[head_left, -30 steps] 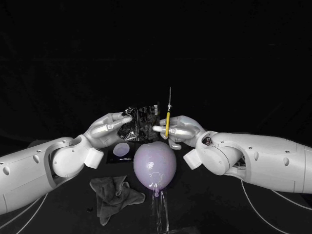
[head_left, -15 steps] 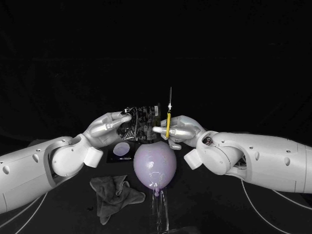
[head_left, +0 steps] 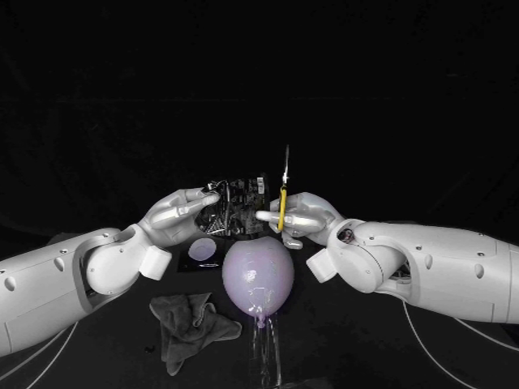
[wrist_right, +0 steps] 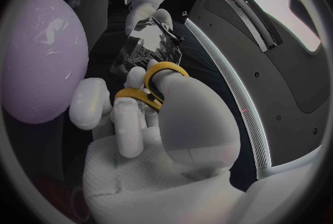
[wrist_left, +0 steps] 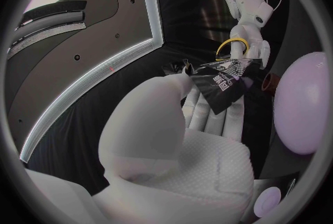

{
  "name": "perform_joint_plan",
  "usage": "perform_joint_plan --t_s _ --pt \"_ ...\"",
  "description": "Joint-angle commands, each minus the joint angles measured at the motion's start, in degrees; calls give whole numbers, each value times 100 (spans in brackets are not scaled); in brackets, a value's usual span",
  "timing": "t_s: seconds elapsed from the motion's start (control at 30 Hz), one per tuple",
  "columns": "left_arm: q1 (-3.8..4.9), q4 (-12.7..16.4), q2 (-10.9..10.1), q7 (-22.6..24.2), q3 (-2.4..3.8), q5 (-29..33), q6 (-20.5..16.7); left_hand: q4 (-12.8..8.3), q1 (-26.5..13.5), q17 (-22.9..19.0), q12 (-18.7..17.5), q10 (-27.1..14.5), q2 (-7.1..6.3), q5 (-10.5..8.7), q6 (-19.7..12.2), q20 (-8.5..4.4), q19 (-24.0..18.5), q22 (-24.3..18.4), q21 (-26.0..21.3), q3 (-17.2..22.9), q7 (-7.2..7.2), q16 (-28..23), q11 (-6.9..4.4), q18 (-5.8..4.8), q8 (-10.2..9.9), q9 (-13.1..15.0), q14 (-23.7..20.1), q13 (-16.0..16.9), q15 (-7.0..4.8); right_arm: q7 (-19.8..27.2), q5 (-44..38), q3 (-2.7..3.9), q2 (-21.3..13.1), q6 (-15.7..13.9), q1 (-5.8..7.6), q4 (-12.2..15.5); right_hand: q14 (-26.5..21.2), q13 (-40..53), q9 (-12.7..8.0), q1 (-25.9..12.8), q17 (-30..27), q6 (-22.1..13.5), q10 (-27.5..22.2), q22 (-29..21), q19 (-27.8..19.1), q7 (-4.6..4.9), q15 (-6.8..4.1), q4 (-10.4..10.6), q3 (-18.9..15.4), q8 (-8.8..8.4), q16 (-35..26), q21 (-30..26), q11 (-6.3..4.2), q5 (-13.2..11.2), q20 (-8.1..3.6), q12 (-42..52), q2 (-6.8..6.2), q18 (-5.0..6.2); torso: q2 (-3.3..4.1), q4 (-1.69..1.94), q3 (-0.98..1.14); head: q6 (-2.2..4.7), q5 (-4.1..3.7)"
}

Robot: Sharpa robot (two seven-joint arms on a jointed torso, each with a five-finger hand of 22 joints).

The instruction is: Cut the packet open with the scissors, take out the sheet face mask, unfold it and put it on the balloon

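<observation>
Packet [head_left: 234, 207]: dark, glossy film, crinkled and catching the light, roughly rectangular. It is held up just beyond the wide end of the balloon [head_left: 257, 275], between the two hands.
Left hand [head_left: 184, 212]: silver fingers closed on the packet's edge on the left-arm side. In the left wrist view the thumb presses on the top of a corner and the other fingers lie stretched beneath the film.
Scissors [head_left: 282, 194]: yellow loop handles and thin metal blades, which read as one fine upright line. They stand just beside the packet's other edge, beyond the balloon's wide end. Whether the blades touch the film cannot be told.
Right hand [head_left: 301, 217]: fingers curled in around the scissors. In the right wrist view the thumb passes through one yellow loop and a finger through the other.
Balloon: pale lilac, smooth and shiny, egg-shaped, with its narrow knotted end toward the robot.
Disc [head_left: 201, 248]: small, pale and round, on a flat black piece just beside the balloon's wide end, on the left-arm side.
Cloth [head_left: 190, 324]: grey, soft and crumpled, lying near the balloon's knotted end on the left-arm side.
Table [head_left: 84, 121]: black, matte.
</observation>
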Motion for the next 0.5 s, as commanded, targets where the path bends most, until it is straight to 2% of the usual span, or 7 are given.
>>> perform_joint_plan --t_s 0.03,0.13,0.2,0.23,0.27,0.43,0.5 --pt "5 21 7 -105 5 0 -170 41 -145 -9 -14 -84 -102 26 -90 51 -38 -22 -34 -78 93 -35 21 9 -59 3 -17 -4 37 132 -111 11 -1 -159 3 29 471 549 65 108 869 221 1643 9 -6 -244 -42 -17 55 64 11 -30 -604 24 -48 4581 163 58 2 -1 1 8 -1" --pt "5 27 7 -152 4 -1 -255 148 -371 -24 -12 -224 -223 28 -271 115 -159 -70 -126 -167 169 -85 79 -9 -193 -60 -94 -3 86 117 -114 13 -11 -236 2 39 472 524 126 93 869 197 1639 13 -3 -251 -51 -31 78 108 10 -34 -613 24 -60 4555 169 57 0 -2 0 14 4" --pt "5 28 7 -178 3 -1 -314 474 -900 -48 -6 -449 -465 16 -511 192 -442 -108 -320 -505 275 -168 168 -75 -373 -148 -237 1 166 107 -115 13 -20 -287 2 46 472 516 153 87 868 185 1638 17 1 -253 -54 -38 91 126 10 -32 -616 24 -65 4547 173 55 0 -2 1 16 4" --pt "5 27 6 -188 3 -1 -344 483 -915 -49 -6 -456 -472 17 -518 192 -448 -108 -324 -516 277 -170 171 -77 -378 -150 -241 1 169 101 -116 14 -24 -321 2 50 472 511 161 86 868 181 1638 17 1 -254 -55 -42 96 131 10 -33 -617 24 -66 4542 174 56 0 -1 1 18 3" --pt "5 27 6 -198 3 -2 -380 658 -1158 -56 0 -565 -542 25 -590 197 -535 -99 -389 -715 307 -201 203 -101 -438 -181 -297 6 193 95 -117 14 -29 -362 1 54 473 498 182 83 871 171 1636 20 4 -256 -57 -50 107 145 10 -32 -619 24 -70 4529 175 55 2 1 1 19 3" --pt "5 23 6 -234 2 -6 -501 943 -1611 -68 11 -731 -658 23 -703 201 -659 -88 -487 -1191 343 -256 248 -167 -536 -231 -423 11 234 85 -106 16 -44 -526 0 58 473 477 239 68 869 146 1635 34 15 -259 -61 -70 138 184 9 -23 -622 24 -79 4508 181 51 1 0 0 26 13" --pt "5 18 9 -258 1 -29 -563 943 -1848 -75 26 -802 -572 25 -746 192 -765 -87 -558 -1395 357 -266 267 -232 -574 -251 -493 17 255 81 -83 18 -50 -596 0 60 474 472 253 64 874 141 1635 31 13 -260 -62 -74 146 193 10 -29 -623 24 -81 4502 182 52 0 -1 -1 29 22"
